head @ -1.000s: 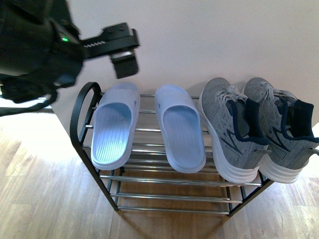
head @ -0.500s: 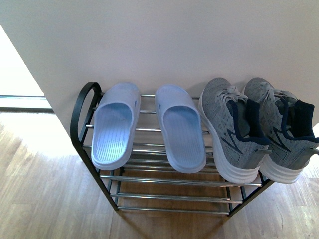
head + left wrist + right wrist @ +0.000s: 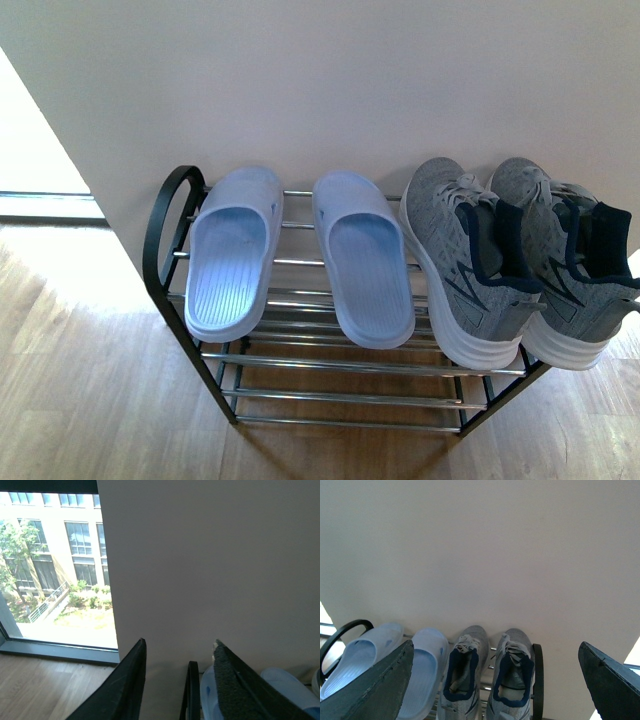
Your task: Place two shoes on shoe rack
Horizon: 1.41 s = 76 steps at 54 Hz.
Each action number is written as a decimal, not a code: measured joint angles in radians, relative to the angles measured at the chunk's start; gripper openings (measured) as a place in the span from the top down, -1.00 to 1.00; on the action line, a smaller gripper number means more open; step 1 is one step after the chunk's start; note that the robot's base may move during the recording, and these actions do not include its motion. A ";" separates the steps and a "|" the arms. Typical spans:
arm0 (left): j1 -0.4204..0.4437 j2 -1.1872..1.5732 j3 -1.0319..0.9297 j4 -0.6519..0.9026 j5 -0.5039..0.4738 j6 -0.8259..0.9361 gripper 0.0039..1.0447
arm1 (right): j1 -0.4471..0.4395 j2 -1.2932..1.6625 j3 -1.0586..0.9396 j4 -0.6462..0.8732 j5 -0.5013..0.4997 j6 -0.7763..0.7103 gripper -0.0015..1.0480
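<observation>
All four shoes sit on the top tier of the shoe rack (image 3: pixel 165 235): the slides (image 3: pixel 235 250) to the left, the sneakers (image 3: pixel 470 260) to the right. The left gripper (image 3: pixel 177 680) is closing and the right gripper (image 3: pixel 495 680) gapes wide, both empty, well back from the shoes.
</observation>
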 joint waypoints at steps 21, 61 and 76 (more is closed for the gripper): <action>0.103 -0.203 -0.093 -0.123 0.104 0.015 0.98 | 0.000 0.000 0.000 0.000 0.000 0.000 -0.82; 0.222 -0.507 -0.151 -0.349 0.224 0.017 0.98 | 0.000 0.000 0.000 0.000 0.000 0.000 -0.82; 0.222 -0.610 -0.151 -0.450 0.225 0.017 0.98 | 0.000 0.000 0.000 0.000 0.000 0.000 -0.82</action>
